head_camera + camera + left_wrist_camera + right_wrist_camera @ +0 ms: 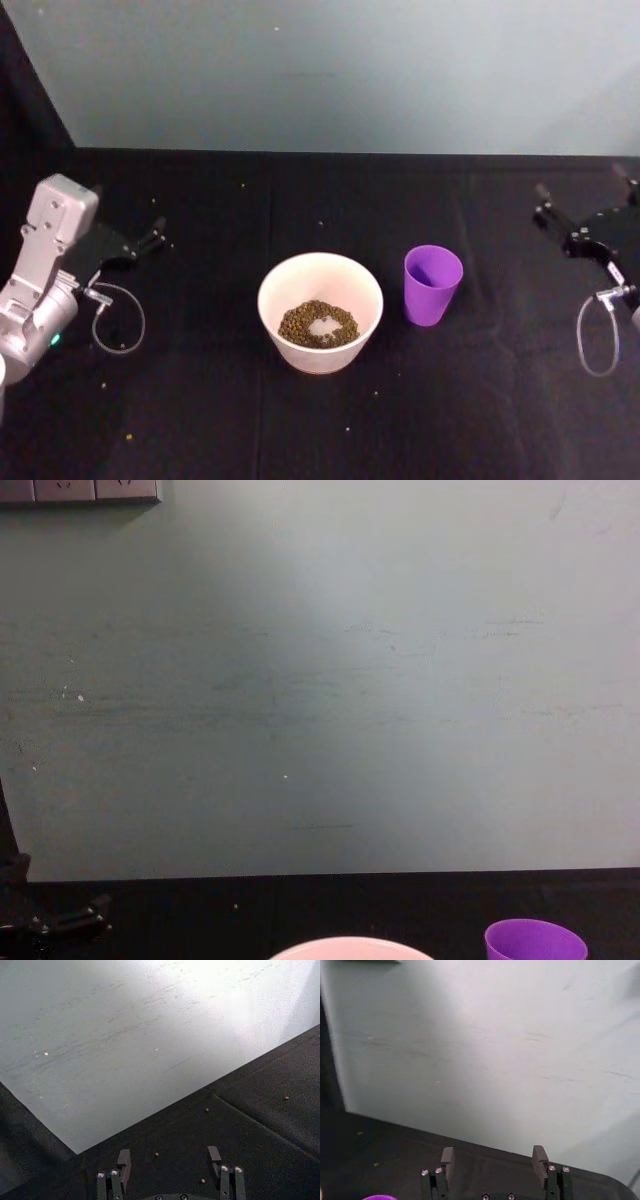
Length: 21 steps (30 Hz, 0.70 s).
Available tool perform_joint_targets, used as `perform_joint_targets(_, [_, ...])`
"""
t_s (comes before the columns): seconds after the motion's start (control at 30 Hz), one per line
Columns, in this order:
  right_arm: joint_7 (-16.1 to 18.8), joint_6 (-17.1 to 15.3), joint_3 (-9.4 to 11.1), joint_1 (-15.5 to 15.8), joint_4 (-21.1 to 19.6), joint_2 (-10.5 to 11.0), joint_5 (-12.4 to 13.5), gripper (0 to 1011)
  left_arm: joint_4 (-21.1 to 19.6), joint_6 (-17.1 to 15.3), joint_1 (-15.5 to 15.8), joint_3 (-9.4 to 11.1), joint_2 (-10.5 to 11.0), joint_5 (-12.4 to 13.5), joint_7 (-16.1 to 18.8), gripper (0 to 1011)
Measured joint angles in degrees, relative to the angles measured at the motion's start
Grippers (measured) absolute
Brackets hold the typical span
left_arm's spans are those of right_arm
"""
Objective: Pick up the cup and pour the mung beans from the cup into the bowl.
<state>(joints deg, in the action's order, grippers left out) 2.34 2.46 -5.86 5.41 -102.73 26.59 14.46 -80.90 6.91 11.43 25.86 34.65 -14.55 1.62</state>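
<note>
text: we find none legible | labels: we read none on cup (432,284) or bowl (320,310) | numbers, brands, signs: we read none

A plain robot test bench, probably in a lab.

A table draped in matte black cloth (200,420) stands against a bare, scuffed pale grey-green wall (320,680), with the lower edge of a grey wall-socket strip (78,491) high on it. Small stray beans (156,1154) lie scattered on the cloth; no household furnishings identify the room more closely.
</note>
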Motion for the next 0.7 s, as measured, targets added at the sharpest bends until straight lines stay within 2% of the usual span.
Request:
perform_joint_targets(0.07, [-1.11, -0.20, 0.73, 0.20, 0.21, -1.11, -0.37, 1003, 0.00, 0.00, 0.00, 0.00, 0.00, 0.00, 0.00, 1000])
perform_joint_targets(0.3, [-0.89, -0.56, 1.21, -0.43, 2.57, -2.49, -0.37, 1003, 0.00, 0.00, 0.00, 0.00, 0.00, 0.00, 0.00, 1000])
perform_joint_targets(0.7, [-0.71, -0.56, 1.18, -0.47, 2.50, -2.41, -0.32, 1003, 0.00, 0.00, 0.00, 0.00, 0.00, 0.00, 0.00, 1000])
